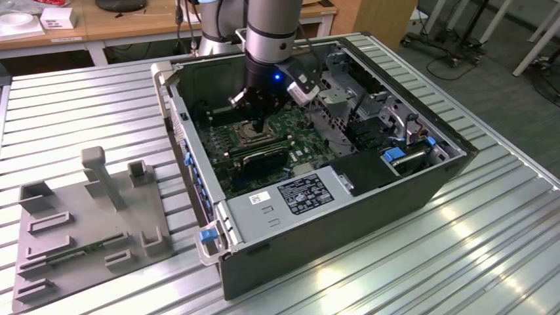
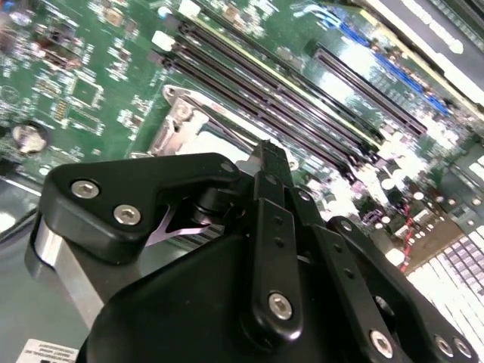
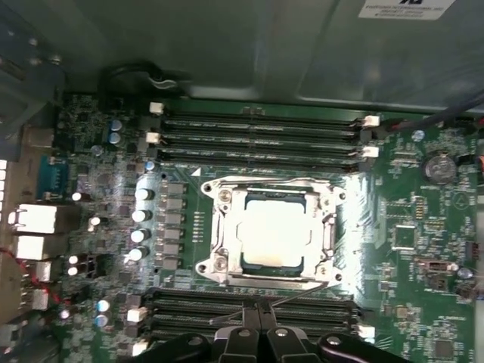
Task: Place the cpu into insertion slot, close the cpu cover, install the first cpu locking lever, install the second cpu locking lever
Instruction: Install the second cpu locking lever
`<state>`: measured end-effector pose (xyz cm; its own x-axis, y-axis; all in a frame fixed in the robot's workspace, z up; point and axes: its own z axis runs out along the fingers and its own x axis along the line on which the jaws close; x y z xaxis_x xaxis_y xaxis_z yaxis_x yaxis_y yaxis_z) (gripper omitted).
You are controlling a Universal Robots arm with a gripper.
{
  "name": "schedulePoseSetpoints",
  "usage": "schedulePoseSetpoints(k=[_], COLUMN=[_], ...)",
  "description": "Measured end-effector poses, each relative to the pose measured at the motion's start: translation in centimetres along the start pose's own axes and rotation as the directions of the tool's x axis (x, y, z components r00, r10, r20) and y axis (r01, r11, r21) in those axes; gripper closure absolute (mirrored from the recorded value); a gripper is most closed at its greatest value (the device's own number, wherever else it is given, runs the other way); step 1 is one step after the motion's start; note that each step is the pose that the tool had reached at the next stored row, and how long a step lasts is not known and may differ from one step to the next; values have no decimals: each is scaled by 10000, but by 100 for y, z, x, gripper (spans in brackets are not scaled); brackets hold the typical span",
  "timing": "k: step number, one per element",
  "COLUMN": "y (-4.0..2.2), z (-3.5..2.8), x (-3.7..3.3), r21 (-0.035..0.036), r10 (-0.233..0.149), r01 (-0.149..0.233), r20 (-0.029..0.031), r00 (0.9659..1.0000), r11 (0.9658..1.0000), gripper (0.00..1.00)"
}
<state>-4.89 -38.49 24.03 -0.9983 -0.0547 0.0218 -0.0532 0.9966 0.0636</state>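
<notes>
one arm reaches into the open pc case point(image 1: 350, 197) in exterior view, gripper point(image 1: 260, 123) low over the insertion slot point(image 1: 252, 134). first wrist view: cpu point(image 3: 274, 232) sits in slot, cpu cover point(image 3: 327, 219) down around it. second wrist view: jaws look pinched together, nothing seen between.

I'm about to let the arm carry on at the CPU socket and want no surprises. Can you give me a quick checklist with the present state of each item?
1. cpu seated in the insertion slot: ok, it lies flat and square in the first wrist view.
2. cpu cover closed over it: ok, the frame lies flat around the chip.
3. Locking lever latched: cannot tell; a thin wire lever runs toward the gripper.
4. Gripper over the socket: ok, in the exterior view it hangs right above.
5. Memory slots unobstructed: no, the gripper and lever reach over the lower bank in the first wrist view.
</notes>
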Motion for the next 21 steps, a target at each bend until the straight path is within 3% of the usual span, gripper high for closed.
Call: schedulePoseSetpoints(k=[1, 5, 21], y=[0, 0, 0], z=[1, 1, 43], x=[0, 0, 48], r21=[-6, -7, -5], r10=[4, 7, 6], r01=[-5, -7, -6], r20=[-80, -105, -98], r00=[10000, 9999, 10000], r11=[10000, 10000, 10000], gripper=[89, 89, 89])
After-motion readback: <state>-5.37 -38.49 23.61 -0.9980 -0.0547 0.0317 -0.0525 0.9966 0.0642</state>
